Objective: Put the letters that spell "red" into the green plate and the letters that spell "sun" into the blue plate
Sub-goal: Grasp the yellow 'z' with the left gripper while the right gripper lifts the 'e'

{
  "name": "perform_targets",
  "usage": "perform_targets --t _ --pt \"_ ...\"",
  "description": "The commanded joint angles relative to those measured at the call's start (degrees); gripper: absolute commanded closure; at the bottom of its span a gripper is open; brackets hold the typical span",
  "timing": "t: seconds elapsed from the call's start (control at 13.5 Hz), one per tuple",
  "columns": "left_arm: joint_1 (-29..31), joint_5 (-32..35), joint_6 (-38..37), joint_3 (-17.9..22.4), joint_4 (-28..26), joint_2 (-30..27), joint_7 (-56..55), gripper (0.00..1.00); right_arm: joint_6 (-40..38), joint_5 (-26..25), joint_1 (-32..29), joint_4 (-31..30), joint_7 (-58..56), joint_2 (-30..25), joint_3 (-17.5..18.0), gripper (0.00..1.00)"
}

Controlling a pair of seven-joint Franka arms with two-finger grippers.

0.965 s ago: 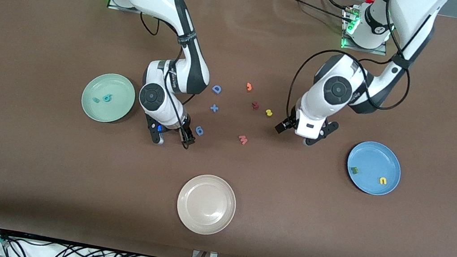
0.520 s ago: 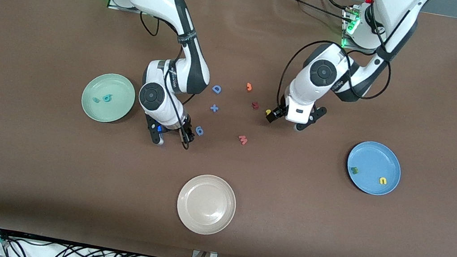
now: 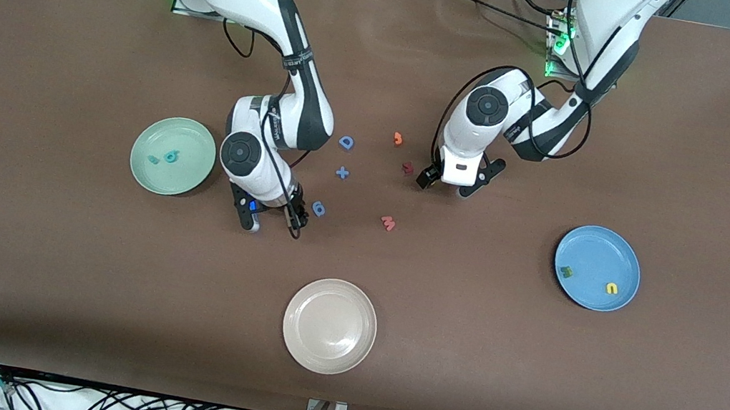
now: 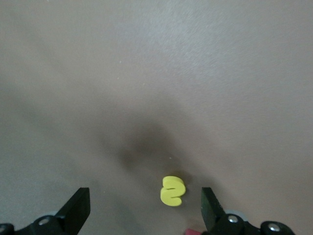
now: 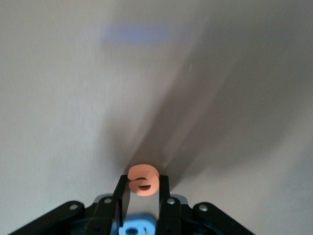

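Observation:
The pale green plate holds two teal letters. Low over the table between this plate and the blue "6", my right gripper is shut on the orange "e", which is hidden in the front view. Toward the left arm's end, the blue plate holds the dark green "n" and the yellow "u". My left gripper hangs open over the yellow "s", which lies between its fingers, closer to one.
Loose pieces lie between the arms: a blue "D", a blue plus, a dark red piece, an orange piece and a salmon "W". A beige plate sits nearer the front camera.
My left arm has swung away from the blue plate toward the table's middle and now covers the yellow "s". My right gripper has shut on the orange "e" almost in place.

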Motion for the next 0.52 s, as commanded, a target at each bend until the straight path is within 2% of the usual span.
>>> perform_targets --t 0.0,0.22,0.45 --pt "-1.30 2.04 0.52 0.47 0.81 1.44 -1.93 0.00 -7.98 -2.88 0.28 1.86 -2.51 -1.58 -4.26 0.98" --pt "-1.57 2.22 0.52 0.47 0.90 1.88 -1.58 0.00 -18.34 -2.89 0.19 1.87 -12.24 -3.60 -10.40 0.98" --pt "-1.57 4.24 0.17 0.47 3.62 3.20 -1.58 0.00 -30.74 -2.80 0.01 0.74 -28.57 -3.52 -19.19 0.97"
